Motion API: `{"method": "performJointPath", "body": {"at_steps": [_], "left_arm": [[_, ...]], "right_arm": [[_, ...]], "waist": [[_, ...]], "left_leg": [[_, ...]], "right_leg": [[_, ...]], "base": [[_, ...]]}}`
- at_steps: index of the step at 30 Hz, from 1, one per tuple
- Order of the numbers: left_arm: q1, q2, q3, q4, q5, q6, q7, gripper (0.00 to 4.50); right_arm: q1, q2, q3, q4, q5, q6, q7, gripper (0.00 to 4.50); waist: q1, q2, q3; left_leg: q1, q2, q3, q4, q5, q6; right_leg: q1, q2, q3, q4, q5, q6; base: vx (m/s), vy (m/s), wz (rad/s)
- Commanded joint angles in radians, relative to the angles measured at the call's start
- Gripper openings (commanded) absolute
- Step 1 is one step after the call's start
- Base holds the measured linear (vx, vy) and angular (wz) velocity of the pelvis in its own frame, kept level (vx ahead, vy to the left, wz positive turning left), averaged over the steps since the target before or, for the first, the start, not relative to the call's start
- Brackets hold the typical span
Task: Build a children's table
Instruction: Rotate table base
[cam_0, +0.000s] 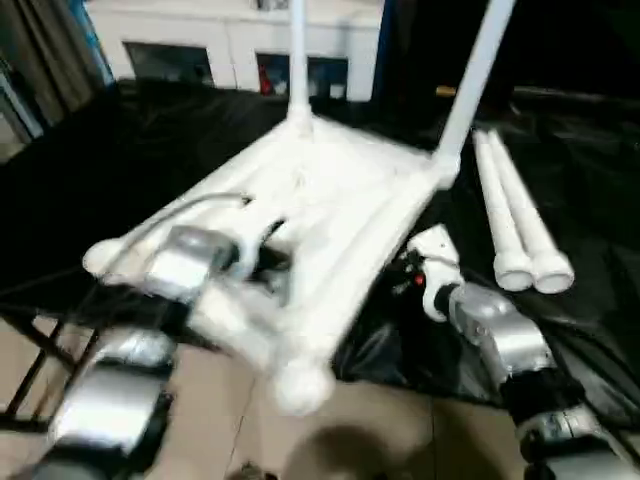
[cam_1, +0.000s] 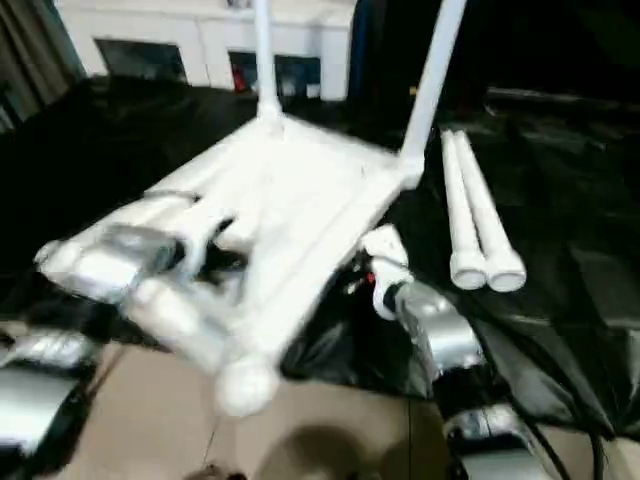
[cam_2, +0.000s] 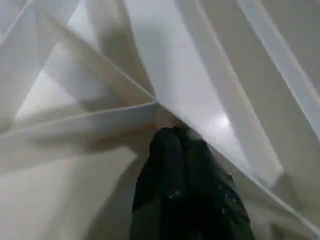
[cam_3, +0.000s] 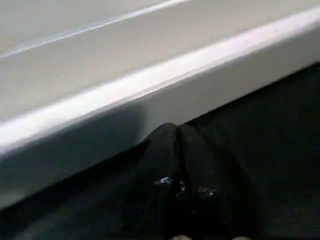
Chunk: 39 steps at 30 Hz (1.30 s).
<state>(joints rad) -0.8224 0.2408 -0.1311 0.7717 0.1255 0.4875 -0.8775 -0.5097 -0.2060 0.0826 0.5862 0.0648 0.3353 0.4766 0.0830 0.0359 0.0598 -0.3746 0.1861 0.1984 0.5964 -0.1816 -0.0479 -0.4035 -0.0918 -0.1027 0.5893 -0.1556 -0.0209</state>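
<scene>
The children's table's white tabletop (cam_0: 330, 190) lies upside down on the black-covered work table, its near corner socket (cam_0: 300, 385) hanging over the front edge. Two white legs (cam_0: 297, 60) (cam_0: 475, 70) stand in the far corner sockets. Another two legs (cam_0: 520, 225) lie loose side by side to the right. My left gripper (cam_2: 172, 137) is shut, its tips pressed against a junction of ribs in the underside. At the tabletop's right side wall (cam_3: 150, 100), my right gripper (cam_3: 172, 132) is shut with its tips touching the wall's lower edge.
A white glass-door cabinet (cam_0: 230, 40) stands behind the work table. The black cover (cam_0: 120, 150) spreads to the left and right of the tabletop. Tan floor (cam_0: 220, 420) shows below the front edge, with a black frame (cam_0: 30, 350) at the lower left.
</scene>
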Motion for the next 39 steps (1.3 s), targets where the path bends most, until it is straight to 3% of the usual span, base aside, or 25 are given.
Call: {"method": "performJointPath", "body": {"at_steps": [1, 2, 3, 4, 5, 7, 10, 11, 12, 13, 16, 17, 19, 21, 22, 24, 26, 30, 35, 36, 39], "left_arm": [[-0.060, -0.064, 0.012, 0.053, -0.034, -0.100, 0.050, 0.00], [-0.071, -0.069, 0.009, 0.078, -0.022, -0.135, 0.085, 0.00], [-0.092, -0.073, 0.001, 0.124, -0.005, -0.197, 0.139, 0.00], [-0.107, -0.069, -0.003, 0.138, 0.005, -0.238, 0.176, 0.00], [-0.109, -0.067, -0.003, 0.137, 0.004, -0.242, 0.178, 0.00], [-0.120, -0.051, 0.012, 0.114, -0.016, -0.243, 0.147, 0.00], [-0.099, 0.017, 0.012, 0.009, -0.034, -0.257, -0.008, 0.00], [-0.093, 0.030, 0.010, -0.012, -0.038, -0.257, -0.036, 0.00], [-0.067, 0.061, 0.003, -0.087, -0.057, -0.221, -0.108, 0.00], [-0.052, 0.081, -0.003, -0.130, -0.071, -0.201, -0.155, 0.00], [0.007, 0.165, -0.061, -0.264, -0.102, -0.155, -0.305, 0.00], [0.051, 0.227, -0.109, -0.343, -0.109, -0.146, -0.387, 0.00], [0.128, 0.317, -0.173, -0.456, -0.107, -0.120, -0.483, 0.00], [0.145, 0.330, -0.181, -0.478, -0.106, -0.102, -0.500, 0.00], [0.169, 0.349, -0.196, -0.510, -0.101, -0.084, -0.523, 0.00], [0.203, 0.369, -0.225, -0.549, -0.080, -0.052, -0.544, 0.00], [0.217, 0.360, -0.255, -0.542, -0.053, -0.044, -0.507, 0.00], [0.197, 0.310, -0.288, -0.454, 0.000, -0.085, -0.409, 0.00], [0.181, 0.253, -0.284, -0.394, 0.003, -0.103, -0.353, 0.00], [0.181, 0.234, -0.288, -0.382, -0.003, -0.105, -0.351, 0.00], [0.169, 0.156, -0.290, -0.332, -0.022, -0.099, -0.318, 0.00]], "right_arm": [[-0.046, 0.034, 0.016, 0.003, 0.008, -0.051, 0.012, 0.04], [-0.056, 0.034, 0.012, 0.021, 0.004, -0.063, 0.002, 0.04], [-0.073, 0.034, 0.005, 0.051, -0.005, -0.083, -0.014, 0.04], [-0.090, 0.033, -0.008, 0.072, -0.008, -0.093, -0.033, 0.04], [-0.093, 0.032, -0.011, 0.074, -0.008, -0.095, -0.037, 0.04], [-0.102, 0.028, -0.026, 0.079, -0.004, -0.101, -0.050, 0.04], [-0.112, 0.018, -0.046, 0.107, -0.004, -0.121, -0.064, 0.04], [-0.114, 0.017, -0.048, 0.114, -0.004, -0.125, -0.067, 0.04], [-0.119, 0.015, -0.054, 0.129, -0.005, -0.131, -0.079, 0.04], [-0.124, 0.014, -0.058, 0.142, -0.006, -0.139, -0.088, 0.04], [-0.148, 0.011, -0.066, 0.205, -0.020, -0.166, -0.114, 0.04], [-0.163, 0.011, -0.067, 0.243, -0.031, -0.181, -0.131, 0.04], [-0.195, 0.014, -0.072, 0.306, -0.041, -0.206, -0.164, 0.04], [-0.203, 0.016, -0.073, 0.323, -0.044, -0.211, -0.173, 0.04], [-0.216, 0.020, -0.074, 0.348, -0.046, -0.221, -0.179, 0.04], [-0.238, 0.031, -0.075, 0.388, -0.049, -0.238, -0.186, 0.04], [-0.267, 0.047, -0.073, 0.434, -0.053, -0.261, -0.187, 0.04], [-0.308, 0.085, -0.075, 0.486, -0.050, -0.283, -0.187, 0.04], [-0.329, 0.119, -0.076, 0.513, -0.042, -0.292, -0.167, 0.04], [-0.337, 0.135, -0.073, 0.526, -0.042, -0.296, -0.160, 0.04], [-0.381, 0.198, -0.067, 0.579, -0.039, -0.319, -0.131, 0.04]], "waist": [[0.000, 0.015, -0.081], [-0.002, 0.017, -0.081], [-0.003, 0.012, -0.082], [-0.008, 0.015, -0.085], [-0.007, 0.014, -0.086], [-0.009, 0.018, -0.086], [-0.016, 0.015, -0.087], [-0.018, 0.021, -0.087], [-0.018, 0.004, -0.086], [-0.019, 0.016, -0.086], [-0.017, 0.025, -0.081], [-0.009, 0.015, -0.085], [-0.017, 0.016, -0.077], [-0.021, 0.019, -0.073], [-0.019, 0.012, -0.074], [-0.018, 0.018, -0.073], [-0.021, 0.014, -0.073], [-0.026, 0.014, -0.073], [-0.032, 0.014, -0.079], [-0.035, 0.021, -0.080], [-0.046, 0.022, -0.079]], "left_leg": [[0.019, 0.037, -0.029, -0.064, -0.223, 0.022], [0.014, 0.036, -0.030, -0.063, -0.214, 0.028], [0.012, 0.035, -0.029, -0.063, -0.210, 0.034], [0.013, 0.033, -0.029, -0.061, -0.209, 0.037], [0.011, 0.035, -0.029, -0.060, -0.189, 0.047], [0.002, 0.036, -0.031, -0.058, -0.156, 0.063], [0.003, 0.038, -0.030, -0.055, -0.132, 0.086], [0.005, 0.039, -0.028, -0.055, -0.127, 0.089], [0.007, 0.043, -0.027, -0.057, -0.125, 0.088], [0.008, 0.044, -0.025, -0.056, -0.118, 0.086], [0.016, 0.047, -0.022, -0.059, -0.158, 0.060], [0.017, 0.055, -0.029, -0.062, -0.166, 0.046], [0.017, 0.054, -0.024, -0.066, -0.189, 0.031], [0.020, 0.049, -0.020, -0.068, -0.206, 0.021], [0.027, 0.050, -0.018, -0.068, -0.223, 0.007], [0.026, 0.050, -0.020, -0.070, -0.233, -0.001], [0.022, 0.048, -0.021, -0.071, -0.230, -0.003], [0.018, 0.043, -0.022, -0.068, -0.226, 0.002], [0.011, 0.041, -0.024, -0.065, -0.195, 0.013], [0.011, 0.042, -0.025, -0.064, -0.192, 0.017], [0.011, 0.040, -0.025, -0.063, -0.213, 0.020]], "right_leg": [[0.058, -0.070, 0.051, -0.071, -0.234, -0.205], [0.062, -0.069, 0.049, -0.072, -0.223, -0.205], [0.061, -0.066, 0.048, -0.075, -0.220, -0.203], [0.061, -0.062, 0.047, -0.072, -0.198, -0.209], [0.064, -0.065, 0.047, -0.066, -0.172, -0.222], [0.070, -0.069, 0.046, -0.059, -0.142, -0.236], [0.070, -0.070, 0.047, -0.054, -0.122, -0.254], [0.066, -0.067, 0.048, -0.053, -0.123, -0.260], [0.066, -0.069, 0.049, -0.053, -0.127, -0.264], [0.063, -0.068, 0.050, -0.049, -0.133, -0.267], [0.053, -0.066, 0.052, -0.051, -0.183, -0.264], [0.057, -0.078, 0.054, -0.042, -0.202, -0.262], [0.048, -0.069, 0.055, -0.047, -0.246, -0.247], [0.044, -0.064, 0.057, -0.052, -0.259, -0.242], [0.042, -0.065, 0.059, -0.054, -0.266, -0.240], [0.043, -0.067, 0.060, -0.053, -0.285, -0.230], [0.046, -0.066, 0.060, -0.051, -0.276, -0.229], [0.049, -0.066, 0.061, -0.054, -0.285, -0.220], [0.056, -0.066, 0.058, -0.049, -0.231, -0.230], [0.056, -0.067, 0.058, -0.047, -0.219, -0.236], [0.056, -0.064, 0.056, -0.050, -0.218, -0.250]], "base": [[0.000, 0.000, 0.00], [0.000, 0.000, 0.00], [0.000, 0.000, 0.00], [0.000, 0.000, 0.00], [0.000, 0.000, 0.00], [0.000, 0.000, 0.00], [0.000, 0.000, 0.00], [0.000, 0.000, 0.00], [0.000, 0.000, 0.00], [0.000, 0.000, 0.00], [0.000, 0.000, 0.00], [0.000, 0.000, 0.00], [0.000, 0.000, 0.00], [0.000, 0.000, 0.00], [0.000, 0.000, 0.00], [0.000, 0.000, 0.00], [0.000, 0.000, 0.00], [0.000, 0.000, 0.00], [0.000, 0.000, 0.00], [0.000, 0.000, 0.00], [0.000, 0.000, 0.00]]}}
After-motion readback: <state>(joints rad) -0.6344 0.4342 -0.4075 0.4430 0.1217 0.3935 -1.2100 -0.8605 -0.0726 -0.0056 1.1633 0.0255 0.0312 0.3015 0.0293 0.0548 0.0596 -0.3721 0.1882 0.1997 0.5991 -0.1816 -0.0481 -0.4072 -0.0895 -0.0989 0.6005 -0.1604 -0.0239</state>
